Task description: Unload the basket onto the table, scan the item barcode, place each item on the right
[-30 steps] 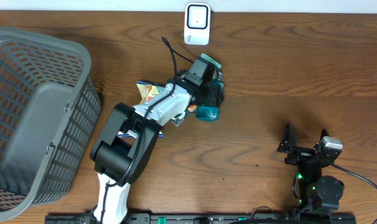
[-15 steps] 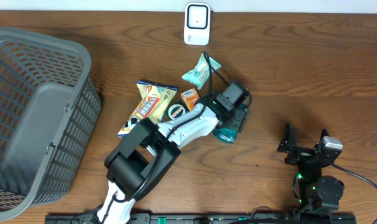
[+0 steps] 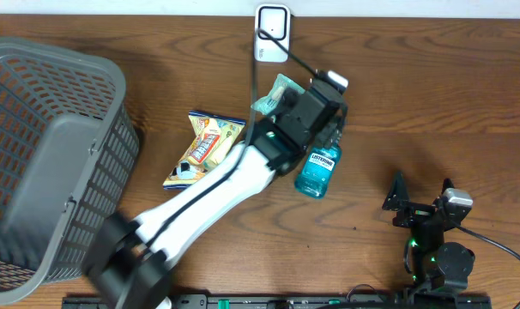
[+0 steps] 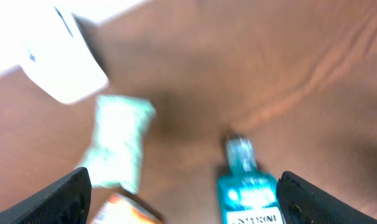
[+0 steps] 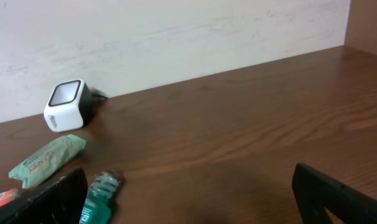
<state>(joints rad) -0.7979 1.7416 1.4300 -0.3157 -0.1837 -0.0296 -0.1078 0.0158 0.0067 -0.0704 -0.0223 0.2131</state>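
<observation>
A teal mouthwash bottle (image 3: 318, 167) lies on the wooden table with its cap toward the back; it also shows in the left wrist view (image 4: 247, 193) and the right wrist view (image 5: 98, 199). My left gripper (image 3: 310, 120) hovers just behind and above the bottle, open (image 4: 185, 193), with nothing between its fingers. The white barcode scanner (image 3: 272, 33) stands at the table's back edge, blurred in the left wrist view (image 4: 58, 62). My right gripper (image 3: 421, 196) rests open at the front right (image 5: 188, 199), well apart from the bottle.
A green packet (image 3: 273, 94) lies between scanner and bottle. A yellow snack bag (image 3: 204, 146) lies left of the arm, with a small orange pack (image 4: 123, 211) near it. A large grey basket (image 3: 45, 154) fills the left side.
The left arm carried the bottle rightward, opened its jaws and let it go; the bottle now lies on the table. The gripper has drawn back toward the scanner. The right arm is still.
</observation>
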